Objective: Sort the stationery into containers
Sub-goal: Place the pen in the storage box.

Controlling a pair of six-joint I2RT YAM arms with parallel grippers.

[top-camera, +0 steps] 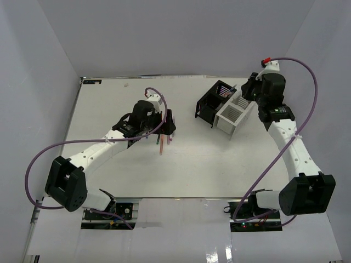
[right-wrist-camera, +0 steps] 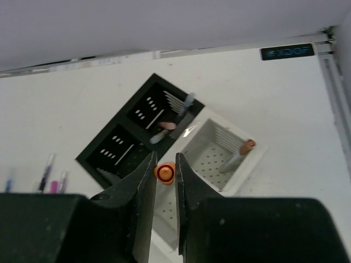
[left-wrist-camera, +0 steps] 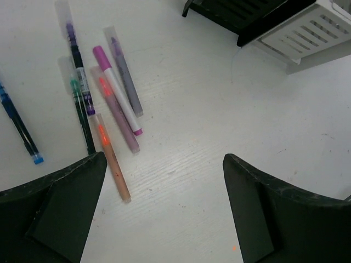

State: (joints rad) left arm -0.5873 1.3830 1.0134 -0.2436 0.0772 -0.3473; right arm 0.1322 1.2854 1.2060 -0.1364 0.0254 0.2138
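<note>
Right gripper (right-wrist-camera: pixel 164 183) pinching orange pen (right-wrist-camera: pixel 165 172) end-on, hanging above where black box (right-wrist-camera: pixel 118 143), white box (right-wrist-camera: pixel 256 155) meet. Left gripper (left-wrist-camera: pixel 164 161) fingers standing spread wide, hovering over loose pens (left-wrist-camera: pixel 118 107).

The left arm stretches out to the middle of the desk (top-camera: pixel 137 170), its tool (top-camera: pixel 166 130) hanging over a few pens (top-camera: pixel 161 144) lying there. Further back on the right, a black box (top-camera: pixel 204 109) and a white box (top-camera: pixel 229 116) sit touching side by side, the right tool (top-camera: pixel 248 91) above their far end.
</note>
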